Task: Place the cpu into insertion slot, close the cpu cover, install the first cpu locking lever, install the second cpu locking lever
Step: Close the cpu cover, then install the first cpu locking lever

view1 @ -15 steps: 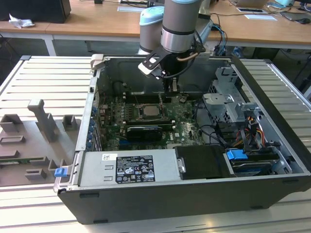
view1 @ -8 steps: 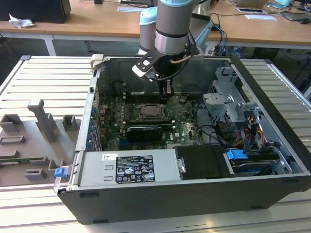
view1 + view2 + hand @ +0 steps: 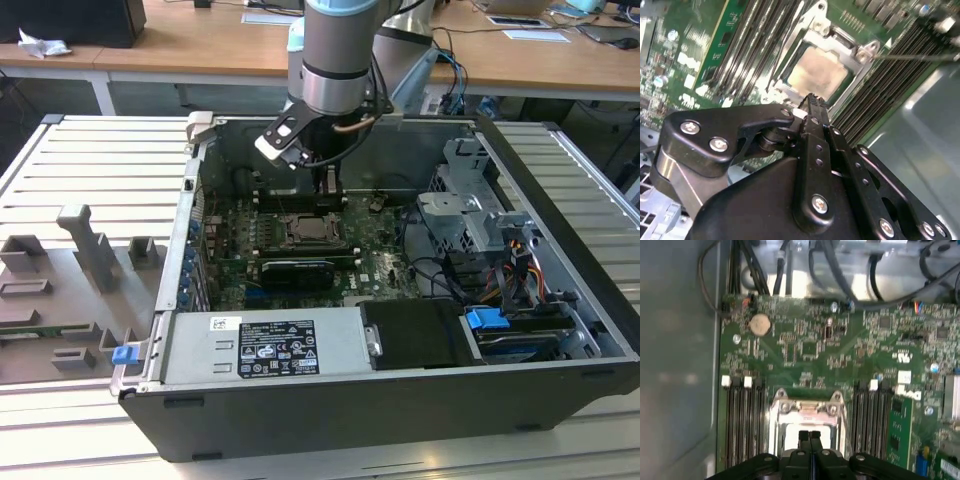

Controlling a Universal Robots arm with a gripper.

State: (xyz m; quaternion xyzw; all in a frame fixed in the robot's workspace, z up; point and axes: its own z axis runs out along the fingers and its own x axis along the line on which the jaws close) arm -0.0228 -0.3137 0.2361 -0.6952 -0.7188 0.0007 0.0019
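Gripper: fingers pressed together, holding nothing, just above cpu
insertion slot: centre of exterior view, cpu seated inside

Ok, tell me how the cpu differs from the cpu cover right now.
The cpu is a solid pale beige square; the cpu cover is a silver frame with an open centre. The cpu sits inside the window; the cpu cover rims it. Both look square and flat on the green board.
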